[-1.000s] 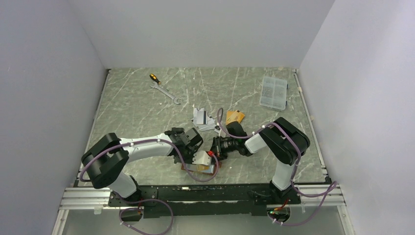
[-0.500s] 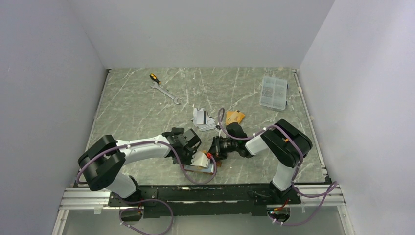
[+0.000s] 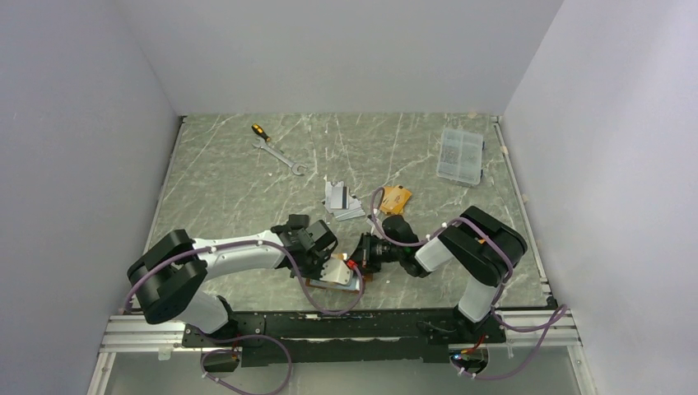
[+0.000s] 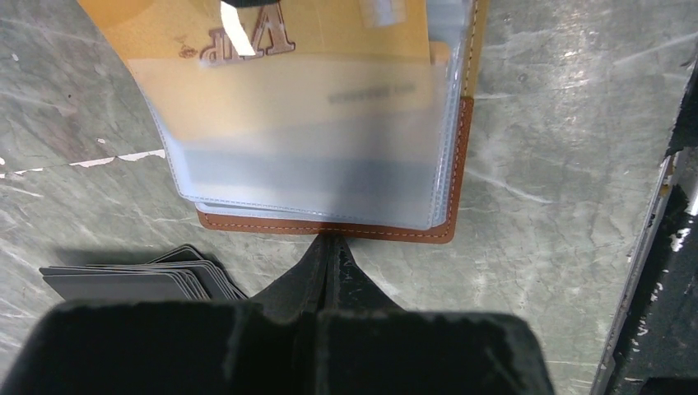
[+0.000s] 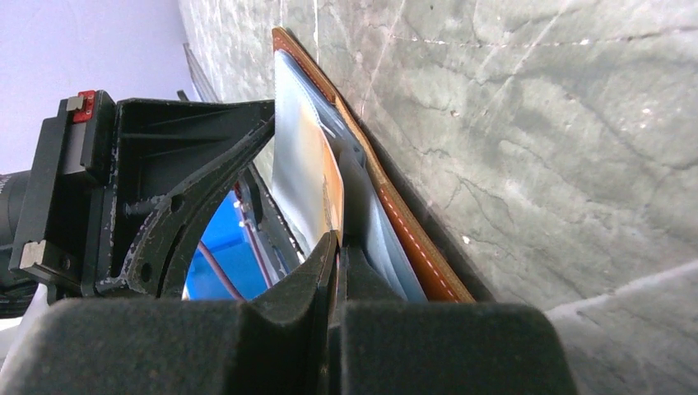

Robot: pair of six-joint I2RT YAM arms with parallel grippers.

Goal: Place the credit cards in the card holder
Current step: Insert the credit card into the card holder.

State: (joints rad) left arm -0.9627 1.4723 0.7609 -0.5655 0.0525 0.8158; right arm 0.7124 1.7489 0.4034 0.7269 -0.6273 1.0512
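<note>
The card holder (image 3: 339, 278) lies open near the table's front edge, clear sleeves up, with its brown leather rim (image 4: 247, 224) showing. My right gripper (image 3: 355, 265) is shut on a gold-orange credit card (image 5: 332, 189), whose edge sits between its fingertips (image 5: 336, 247) among the sleeves. In the left wrist view that card (image 4: 288, 82) lies partly under a clear sleeve. My left gripper (image 4: 329, 240) is shut with nothing in it, tips against the holder's near rim. More credit cards lie farther back: silver ones (image 3: 339, 200) and gold ones (image 3: 396, 196).
A fanned stack of dark grey cards (image 4: 140, 280) lies beside the left fingers. A wrench (image 3: 280, 156) and a screwdriver (image 3: 259, 130) lie at the back left, a clear plastic box (image 3: 461, 154) at the back right. The black front rail (image 4: 667, 247) runs close by.
Both grippers and the card holder have stayed about where they were. Both stay shut, the right one still on the gold card.
</note>
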